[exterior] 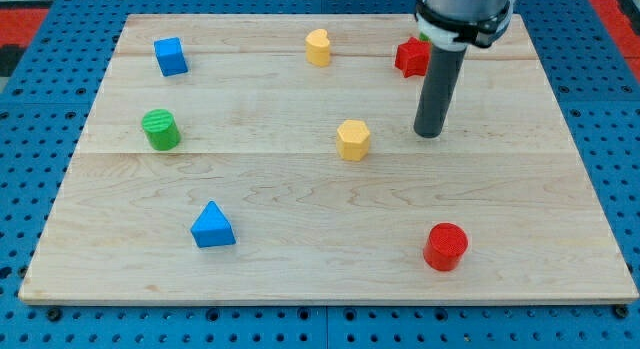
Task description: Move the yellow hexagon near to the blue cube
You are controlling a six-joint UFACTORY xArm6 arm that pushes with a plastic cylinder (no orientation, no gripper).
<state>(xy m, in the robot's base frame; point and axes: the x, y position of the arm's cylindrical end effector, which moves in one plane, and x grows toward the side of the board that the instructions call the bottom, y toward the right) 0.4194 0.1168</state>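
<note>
The yellow hexagon sits near the middle of the wooden board. The blue cube is at the view's top left, far from the hexagon. My tip rests on the board to the right of the yellow hexagon, a short gap away and not touching it. The dark rod rises from the tip toward the view's top.
A yellow heart block lies at the top centre. A red star block sits just left of the rod, with a bit of green behind it. A green cylinder is at left, a blue triangle at bottom left, a red cylinder at bottom right.
</note>
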